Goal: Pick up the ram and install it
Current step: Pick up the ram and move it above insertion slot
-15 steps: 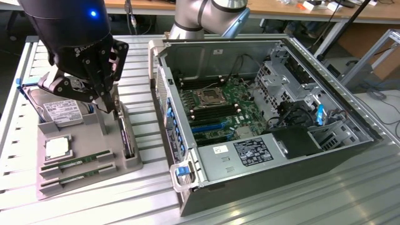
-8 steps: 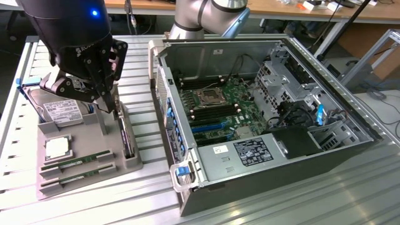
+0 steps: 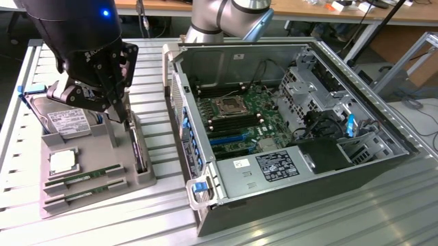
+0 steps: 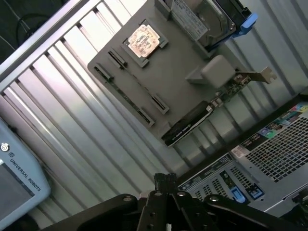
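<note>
From my station I see the hand point(image 3: 120, 114) closed, its fingers pressed together with nothing between them; in the wrist view the hand point(image 4: 165, 179) shows the same shut tips. It hangs over the 12 o'clock end of the grey tray point(image 3: 99, 154), which sits on the slatted metal counter point(image 3: 342, 215) at about 8 o'clock in the exterior view.

The ram point(image 3: 79, 179) lies flat in a slot at the tray's 6 o'clock end, and a second ram stick point(image 3: 81, 196) lies in the slot just beside it, further toward 6 o'clock. Both are well apart from the hand and untouched.

On the same tray a processor chip point(image 3: 61, 161) rests at 9 o'clock, a silver hard drive point(image 3: 68, 122) sits toward 12 o'clock beside the hand, and a dark expansion card point(image 3: 139, 151) stands on edge along the 3 o'clock side.

The open computer case point(image 3: 226, 61) lies on its side at 3 o'clock from the tray, its green motherboard point(image 3: 239, 123) exposed.
</note>
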Robot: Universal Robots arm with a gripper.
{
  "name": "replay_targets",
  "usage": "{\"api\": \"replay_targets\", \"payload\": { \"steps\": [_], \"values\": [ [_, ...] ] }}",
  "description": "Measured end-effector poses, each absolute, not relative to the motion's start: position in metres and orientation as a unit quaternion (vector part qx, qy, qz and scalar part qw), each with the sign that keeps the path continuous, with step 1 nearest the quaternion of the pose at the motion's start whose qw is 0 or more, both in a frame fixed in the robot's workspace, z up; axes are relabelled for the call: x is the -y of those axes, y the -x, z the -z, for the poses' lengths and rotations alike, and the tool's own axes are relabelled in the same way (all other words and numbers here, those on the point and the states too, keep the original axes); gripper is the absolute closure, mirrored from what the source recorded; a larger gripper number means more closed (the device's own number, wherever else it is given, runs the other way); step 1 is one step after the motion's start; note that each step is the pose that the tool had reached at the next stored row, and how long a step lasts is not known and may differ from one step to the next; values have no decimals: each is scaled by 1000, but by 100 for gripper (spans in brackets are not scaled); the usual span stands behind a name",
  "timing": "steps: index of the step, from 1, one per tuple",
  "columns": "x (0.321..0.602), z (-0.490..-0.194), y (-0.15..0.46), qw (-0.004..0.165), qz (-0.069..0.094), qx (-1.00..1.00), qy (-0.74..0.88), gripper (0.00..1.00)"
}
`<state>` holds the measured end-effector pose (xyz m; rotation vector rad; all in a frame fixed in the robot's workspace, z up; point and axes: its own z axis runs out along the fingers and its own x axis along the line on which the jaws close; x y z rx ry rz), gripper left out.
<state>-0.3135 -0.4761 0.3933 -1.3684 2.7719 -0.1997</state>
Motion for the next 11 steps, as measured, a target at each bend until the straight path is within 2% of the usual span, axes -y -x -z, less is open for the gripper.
{"api": "replay_targets", "payload": {
  "steps": [11],
  "values": [
    [476,-393,313,26,65,-856,512,90]
  ]
}}
